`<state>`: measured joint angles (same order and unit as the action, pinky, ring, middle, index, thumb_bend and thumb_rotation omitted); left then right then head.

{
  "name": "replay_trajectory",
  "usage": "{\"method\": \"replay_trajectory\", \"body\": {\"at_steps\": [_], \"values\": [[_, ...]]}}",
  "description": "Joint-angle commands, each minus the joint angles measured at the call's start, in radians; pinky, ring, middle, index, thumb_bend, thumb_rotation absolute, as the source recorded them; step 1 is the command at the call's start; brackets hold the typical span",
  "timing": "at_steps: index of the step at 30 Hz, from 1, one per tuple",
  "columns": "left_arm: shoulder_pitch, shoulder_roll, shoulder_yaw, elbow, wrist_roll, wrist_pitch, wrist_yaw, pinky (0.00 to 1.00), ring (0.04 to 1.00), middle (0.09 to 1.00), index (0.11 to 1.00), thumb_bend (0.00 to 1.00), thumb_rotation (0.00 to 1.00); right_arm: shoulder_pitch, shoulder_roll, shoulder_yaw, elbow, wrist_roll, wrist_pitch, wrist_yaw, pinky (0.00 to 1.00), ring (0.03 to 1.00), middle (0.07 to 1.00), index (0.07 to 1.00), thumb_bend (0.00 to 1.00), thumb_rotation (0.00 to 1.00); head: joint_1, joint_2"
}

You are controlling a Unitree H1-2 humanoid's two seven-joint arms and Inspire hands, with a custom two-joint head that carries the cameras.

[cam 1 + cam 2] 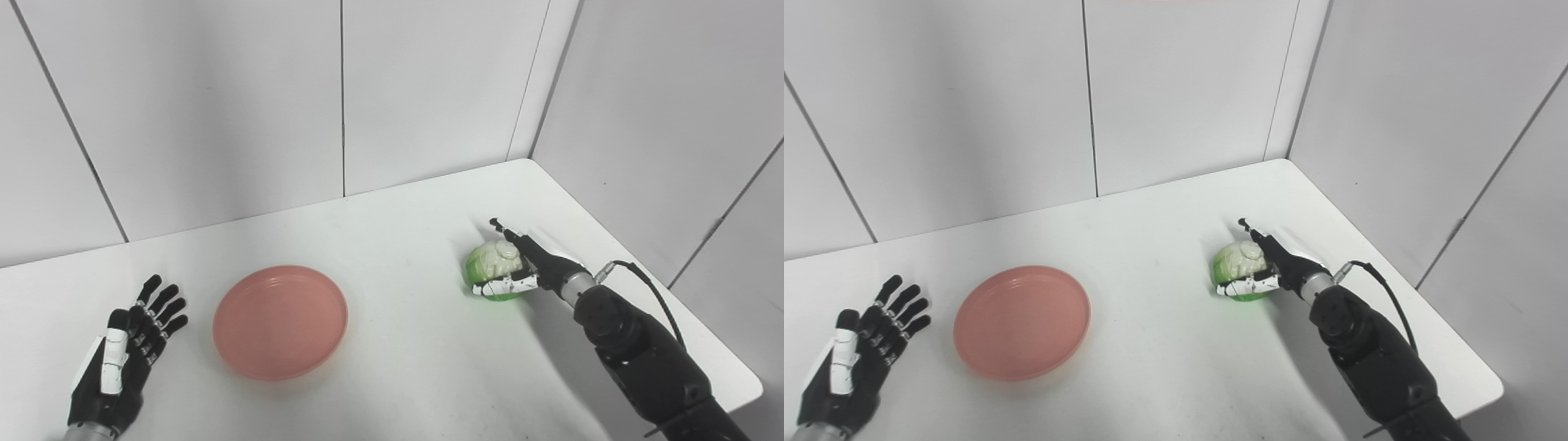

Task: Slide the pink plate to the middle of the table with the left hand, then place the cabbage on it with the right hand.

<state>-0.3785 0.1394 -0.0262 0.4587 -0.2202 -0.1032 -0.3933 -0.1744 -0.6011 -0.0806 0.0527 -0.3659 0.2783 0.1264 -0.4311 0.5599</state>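
Left eye view and right eye view show one scene from slightly different spots. At the far left, the left hand [119, 355] lies low over the table near the front edge, palm side up, its dark fingers [160, 303] spread apart and pointing away from the robot toward the back wall; it holds nothing. Just to its right, apart from it, the pink plate [280, 321] sits flat on the white table [392, 233], somewhat left of the table's middle. It is round and shallow with a raised rim, so it has no long axis, and it carries nothing.

Well to the right of the plate, the cabbage [492, 264] rests on the table toward the right side. It is a rounded lump, pale white-green on top and brighter green below, with no clear long axis. The right hand [528, 269] is against it from the right: the white-patched thumb wraps the near lower side and dark fingers reach along the top and far side. Whether the grasp is firm cannot be told. The right arm runs in from the bottom right corner, with a black cable looping off the wrist.

Plain white panelled walls [245, 110] stand behind the table and along its right side, meeting at the far right corner.
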Motion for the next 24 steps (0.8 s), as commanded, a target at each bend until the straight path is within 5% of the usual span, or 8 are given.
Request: {"method": "replay_trajectory", "body": {"at_steps": [1,3,4,6,24], "values": [[0.048,0.016,-0.003,0.033,0.012,0.063,0.003,0.9,0.923,0.945,0.958,0.88,0.97,-0.02,0.004,-0.036,0.003,-0.008,-0.06,-0.081,0.69,0.726,0.742,0.775,0.94,0.08,0.005,0.0],[0.049,0.016,-0.003,0.029,0.014,0.068,0.007,0.9,0.926,0.945,0.959,0.89,0.96,-0.025,0.024,-0.058,0.022,0.001,-0.096,-0.131,0.56,0.582,0.616,0.641,0.86,0.02,0.006,0.003],[0.049,0.016,-0.004,0.027,0.016,0.069,0.009,0.9,0.923,0.944,0.957,0.89,0.96,-0.027,0.033,-0.067,0.03,0.003,-0.108,-0.152,0.52,0.531,0.551,0.567,0.7,0.01,0.006,0.003],[0.049,0.016,-0.005,0.024,0.018,0.074,0.011,0.9,0.923,0.944,0.957,0.88,0.97,-0.033,0.046,-0.079,0.05,0.006,-0.136,-0.184,0.45,0.453,0.49,0.504,0.54,0.0,0.008,0.004],[0.045,-0.003,-0.015,0.024,0.019,0.074,0.018,0.9,0.929,0.94,0.954,0.88,0.95,-0.068,0.046,-0.074,0.119,0.029,-0.282,-0.207,0.42,0.427,0.487,0.503,0.52,0.0,0.044,-0.001]]}}
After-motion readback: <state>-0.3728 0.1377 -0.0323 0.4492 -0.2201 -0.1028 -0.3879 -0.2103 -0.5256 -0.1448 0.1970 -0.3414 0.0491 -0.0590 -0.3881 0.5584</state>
